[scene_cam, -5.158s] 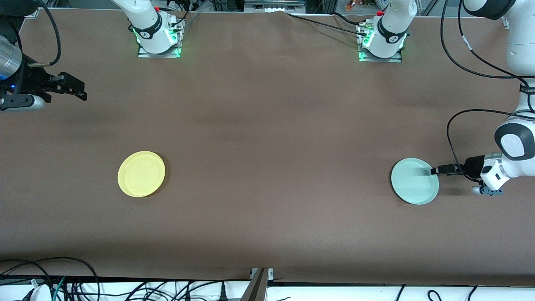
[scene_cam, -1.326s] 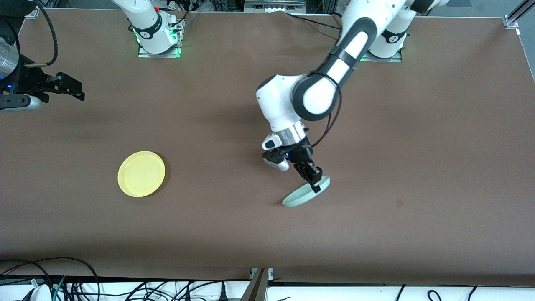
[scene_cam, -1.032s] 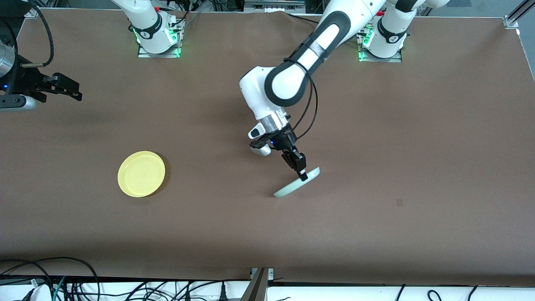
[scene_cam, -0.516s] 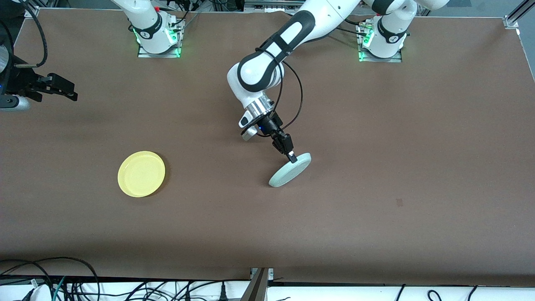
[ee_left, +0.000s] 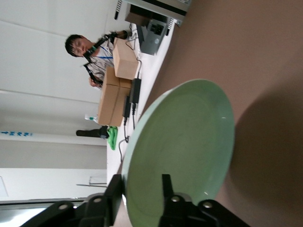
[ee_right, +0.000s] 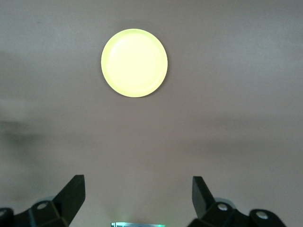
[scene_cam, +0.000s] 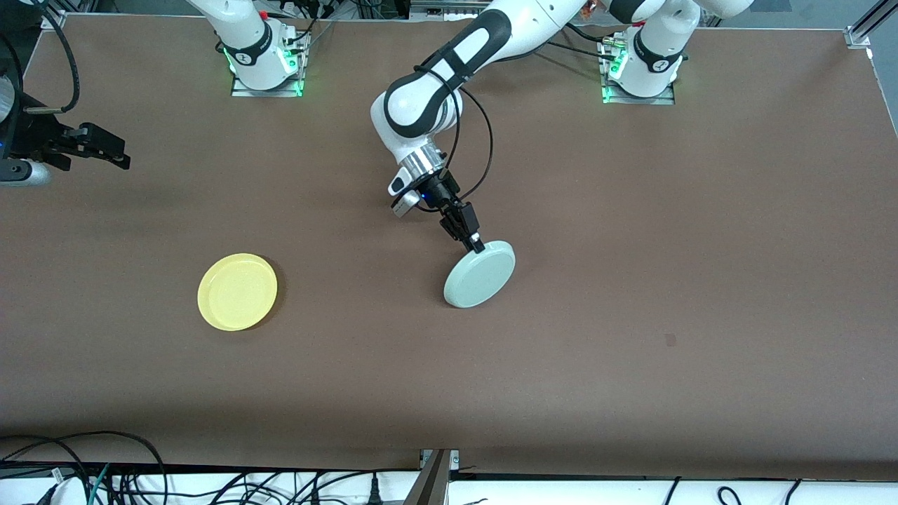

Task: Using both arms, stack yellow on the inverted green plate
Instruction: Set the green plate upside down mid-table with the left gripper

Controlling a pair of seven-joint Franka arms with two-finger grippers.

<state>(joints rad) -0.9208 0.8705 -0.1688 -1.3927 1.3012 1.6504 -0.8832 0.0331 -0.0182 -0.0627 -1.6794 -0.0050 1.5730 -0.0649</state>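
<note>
Flipped over now, the green plate [scene_cam: 479,273] sits mid-table, left claw [scene_cam: 474,244] loosening on its rim; next, the wide-open, empty right claw [scene_cam: 105,147] must fetch the yellow plate [scene_cam: 237,292].

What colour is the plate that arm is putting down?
Pale mint green, the green plate, seen best in the left wrist view.

green plate [scene_cam: 480,274]: carried from left arm's end to counter middle, flipped base-up | left gripper [scene_cam: 475,245]: at its 11 o'clock rim, loosening
</note>
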